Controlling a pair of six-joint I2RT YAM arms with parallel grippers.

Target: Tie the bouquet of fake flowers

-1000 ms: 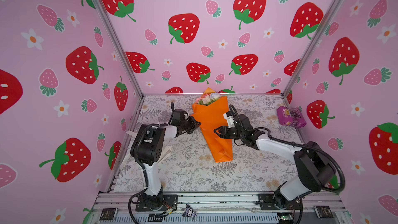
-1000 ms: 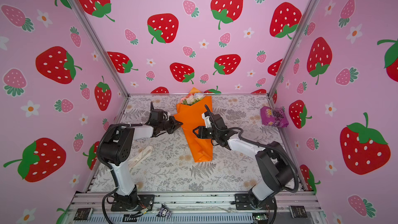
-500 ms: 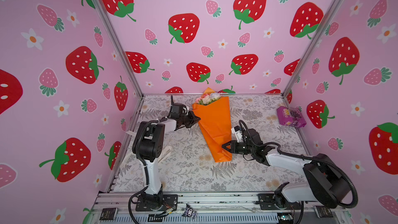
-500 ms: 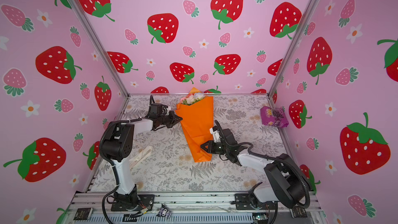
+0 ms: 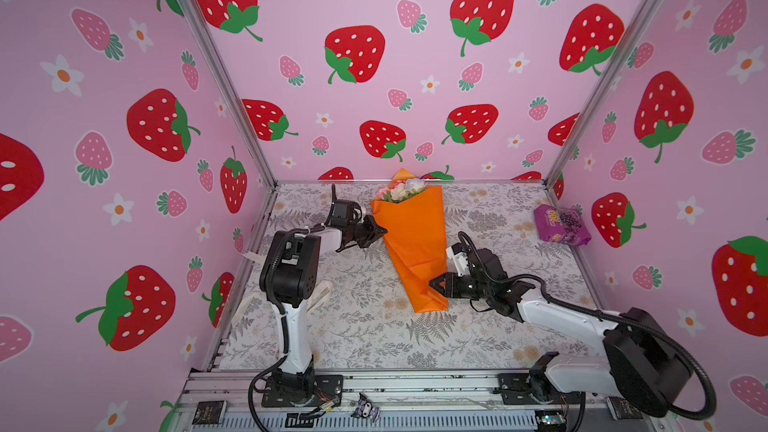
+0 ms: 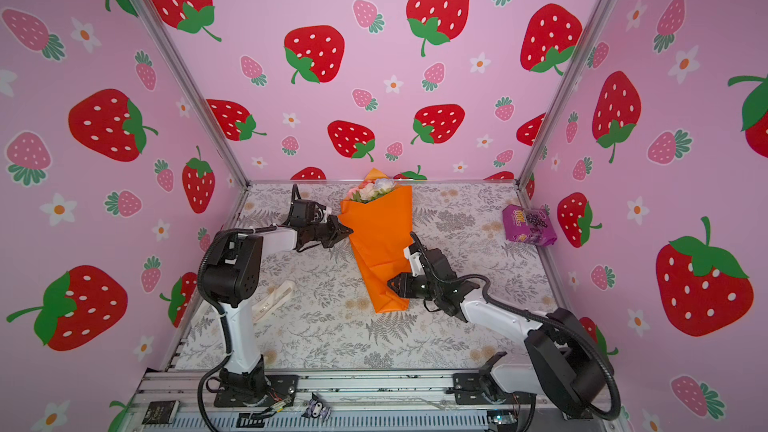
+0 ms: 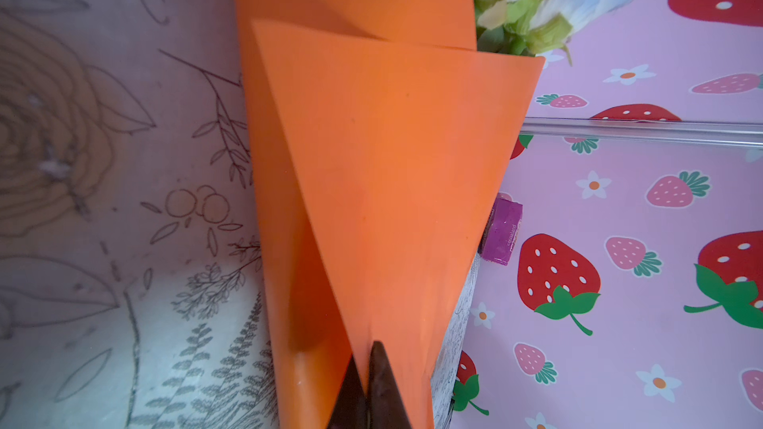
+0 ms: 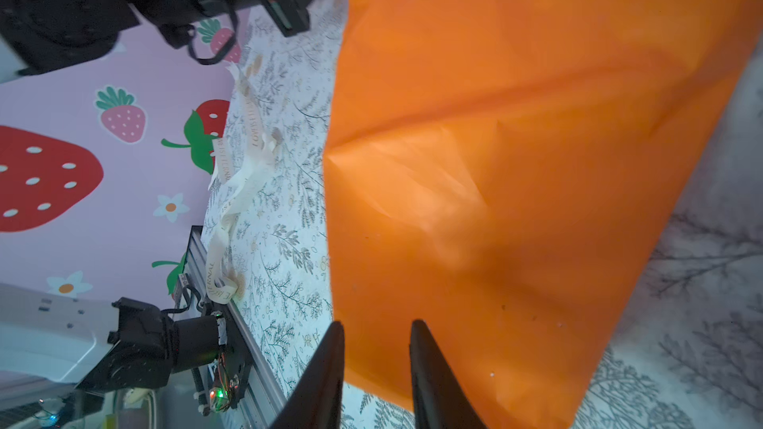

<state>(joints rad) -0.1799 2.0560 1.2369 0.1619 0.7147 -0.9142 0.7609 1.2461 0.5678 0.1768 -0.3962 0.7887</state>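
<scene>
Orange bouquet (image 5: 411, 243), left fingers (image 7: 386, 385) pinching edge, right arm (image 5: 557, 317) low at base

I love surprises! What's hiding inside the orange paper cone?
Pink, white and pale lilac flowers peek from the open top of the orange paper. The stems are covered, so unseen.

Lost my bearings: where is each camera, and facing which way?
Top views: high in front, looking down toward the back wall; left arm, left hand, right arm, right hand, bouquet.
Left wrist: behind the left hand, facing across the bouquet; fingertips pinch its edge.
Right wrist: behind the right hand, facing the bouquet's lower end; ribbon, left arm beyond.
Shared: all show the bouquet.
</scene>
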